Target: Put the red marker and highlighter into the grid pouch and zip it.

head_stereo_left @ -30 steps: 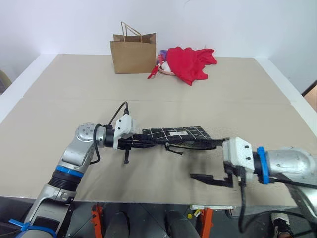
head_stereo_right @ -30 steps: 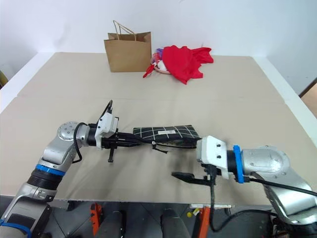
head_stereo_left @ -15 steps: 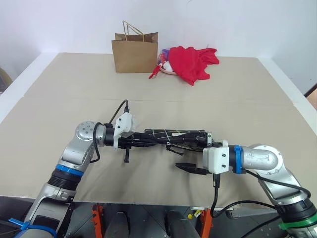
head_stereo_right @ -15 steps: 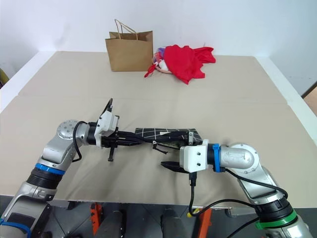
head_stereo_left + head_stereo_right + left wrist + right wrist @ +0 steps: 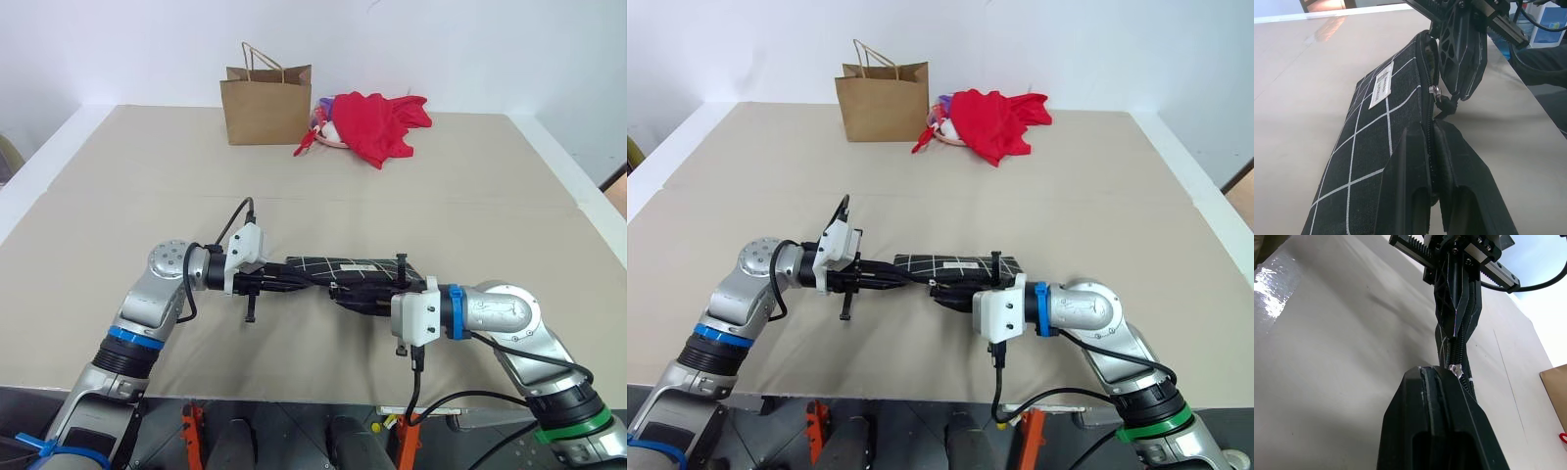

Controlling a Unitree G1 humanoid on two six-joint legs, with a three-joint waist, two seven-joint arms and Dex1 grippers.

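Pouch (image 5: 348,266) hangs just above the near edge of the table (image 5: 470,186), stretched between your two arms: the left gripper (image 5: 294,282) clamps one end at the zipper line, the right gripper (image 5: 355,294) has its fingers pinched together at the zipper pull (image 5: 1439,93). You look to be at the zipping step, with marker and highlighter not visible, presumably inside. Next, keep the left end braced and draw the pull straight along the track.

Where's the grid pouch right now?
In the head views, the grid pouch sits near the table's front edge, centre, between the left tool and right tool.
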